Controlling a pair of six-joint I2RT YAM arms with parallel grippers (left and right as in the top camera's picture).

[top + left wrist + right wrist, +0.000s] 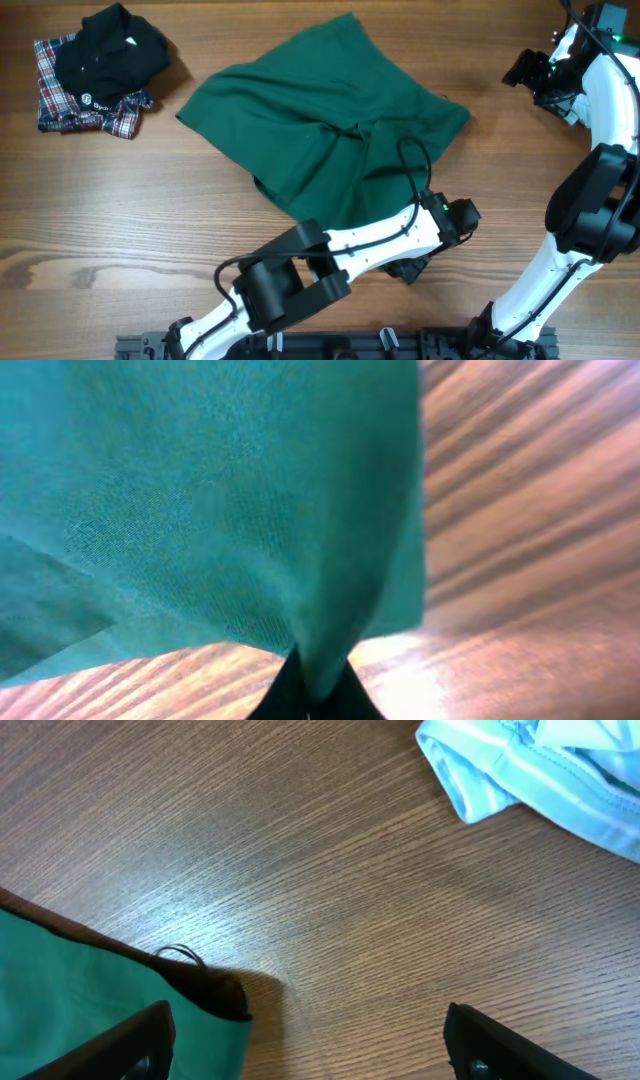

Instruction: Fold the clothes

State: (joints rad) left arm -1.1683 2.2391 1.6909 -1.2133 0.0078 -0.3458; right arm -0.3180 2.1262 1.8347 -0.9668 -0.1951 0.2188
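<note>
Mid-table, the green garment (320, 130) lies rumpled on the wood table (100, 220). L gripper (312, 700) is at its near edge, jaws pinched tight on a fold of the fabric. R gripper (320, 1055) hangs far right w/ jaws wide, holding nothing, betw. the garment's corner and a pale blue cloth (540, 765). Black shirt (105, 55) sits on a plaid shirt (60, 105), far left.

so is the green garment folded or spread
Spread and rumpled, not folded: the garment lies loose, one edge pinched in the left gripper.
</note>
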